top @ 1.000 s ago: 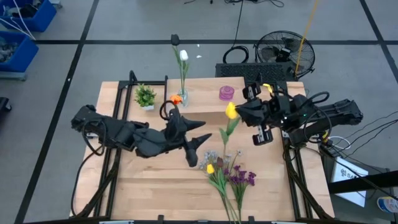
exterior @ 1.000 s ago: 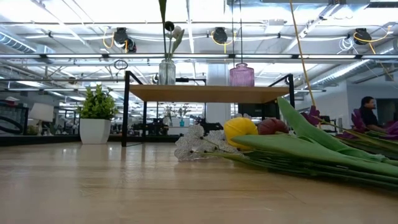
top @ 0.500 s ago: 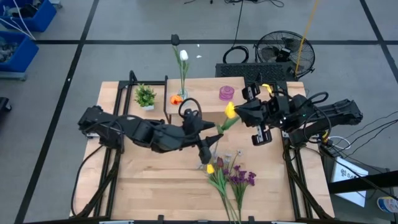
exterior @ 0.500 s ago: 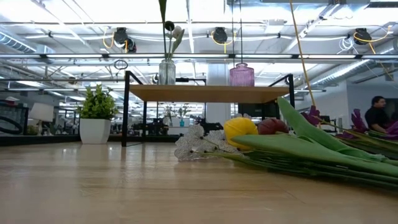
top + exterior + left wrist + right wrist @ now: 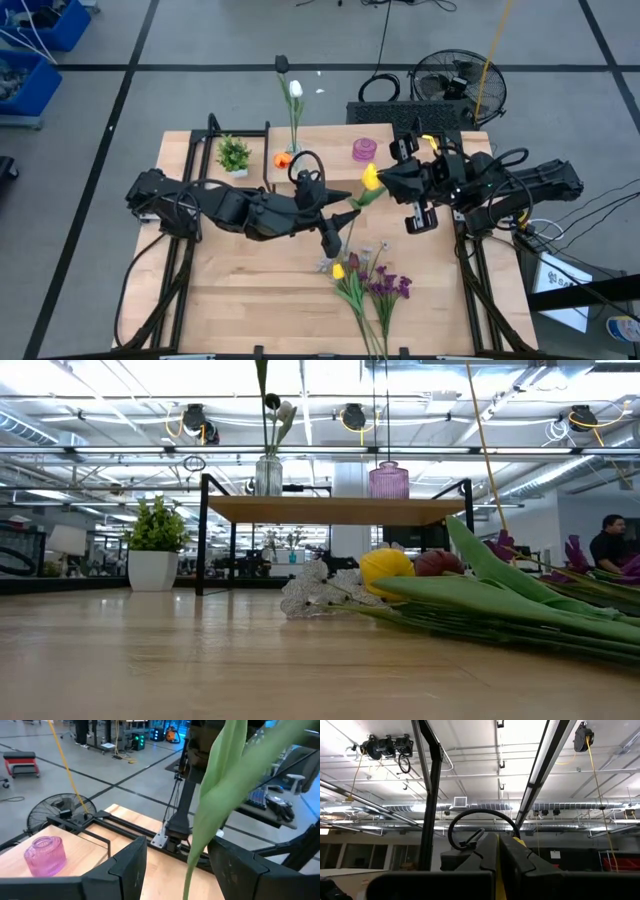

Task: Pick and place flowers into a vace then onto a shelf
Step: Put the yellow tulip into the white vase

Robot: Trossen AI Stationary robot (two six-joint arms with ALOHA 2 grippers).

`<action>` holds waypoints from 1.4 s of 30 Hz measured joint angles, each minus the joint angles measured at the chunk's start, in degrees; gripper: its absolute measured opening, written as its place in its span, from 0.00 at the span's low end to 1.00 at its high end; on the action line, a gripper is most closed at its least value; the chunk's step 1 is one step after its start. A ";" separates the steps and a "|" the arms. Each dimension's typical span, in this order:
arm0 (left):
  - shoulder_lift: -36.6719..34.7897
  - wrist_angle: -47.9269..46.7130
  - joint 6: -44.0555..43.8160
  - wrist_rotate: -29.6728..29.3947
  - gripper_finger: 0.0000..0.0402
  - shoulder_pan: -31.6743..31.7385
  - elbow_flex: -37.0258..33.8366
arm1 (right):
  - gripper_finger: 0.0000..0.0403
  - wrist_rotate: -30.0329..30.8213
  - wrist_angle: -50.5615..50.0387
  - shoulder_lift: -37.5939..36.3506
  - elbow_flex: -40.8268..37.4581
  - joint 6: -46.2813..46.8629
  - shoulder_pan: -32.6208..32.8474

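Yellow tulip [image 5: 371, 178] stem sits between left hand [image 5: 333, 236] fingers, seemingly ungripped.

— What sort of place are we looking at?

— A robotics lab or industrial workshop hall. The wooden table [image 5: 250, 290] is standing on a grey concrete floor [image 5: 200, 90] crossed by dark lines, with a floor fan [image 5: 458, 85] and cables [image 5: 385, 88] lying just behind the table.

— Anything else pointing that way?

— Blue storage bins [image 5: 30, 40] are sitting well off from the table's far left corner (partly cut off). Above the table, bare pipes, ducts and strip lights [image 5: 540, 765] are running under an open ceiling, and cable reels [image 5: 195, 420] are hanging there.
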 joint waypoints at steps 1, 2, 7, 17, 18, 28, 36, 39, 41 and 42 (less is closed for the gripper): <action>0.00 0.28 0.02 0.48 0.53 0.18 0.00 | 0.00 0.01 0.02 0.00 0.00 -0.01 0.00; 0.00 0.93 0.11 0.73 0.53 0.31 0.00 | 0.00 0.01 0.03 0.05 0.00 -0.04 0.00; 0.00 5.10 2.68 2.46 0.52 1.09 0.00 | 0.00 0.20 -0.11 1.31 0.00 0.11 -0.33; 0.00 5.46 2.97 2.48 0.09 1.44 0.00 | 0.05 1.82 0.00 1.73 0.00 -1.85 -1.14; 0.00 5.43 2.97 2.48 0.05 1.44 0.00 | 0.06 1.88 -0.02 1.73 0.00 -1.89 -1.20; 0.00 5.07 2.95 -0.81 0.02 0.38 0.00 | 0.26 -1.44 -1.87 1.08 0.00 1.72 -2.26; 0.00 4.49 4.04 -1.52 0.02 -1.21 0.00 | 0.49 -6.10 -3.02 0.63 0.00 4.71 -3.06; -0.72 4.40 6.33 -6.86 0.02 -2.54 0.00 | 0.55 -6.08 -3.12 0.31 -0.02 4.07 -2.65; -2.08 4.36 8.66 -11.74 0.02 -3.63 0.00 | 0.57 -6.13 -3.19 -0.27 -0.04 3.02 -2.06; -2.89 4.54 9.77 -14.32 0.02 -4.32 0.00 | 0.57 -6.14 -3.04 -0.42 -0.04 2.71 -1.66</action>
